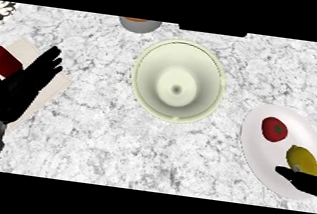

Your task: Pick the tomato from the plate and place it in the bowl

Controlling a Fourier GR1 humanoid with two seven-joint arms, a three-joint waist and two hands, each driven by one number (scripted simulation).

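At far left I see a can [0, 59] beside my left hand [15, 87], which rests open, fingers up, holding nothing. The bowl [178, 81] sits mid-counter. On the plate [256, 152] at right lies the tomato [274, 129], with a lemon [303, 160] just below it. My right hand [309, 185] is spread open at the plate's far side, its thumb over the rim, holding nothing.

Tomato [274, 128] on plate [257, 153] at counter's right edge, lemon [302, 159] just beside. Bowl [200, 66] mid-counter. Right hand [311, 184] flanks plate, fingers straight; left hand [27, 84] at left edge, likewise.
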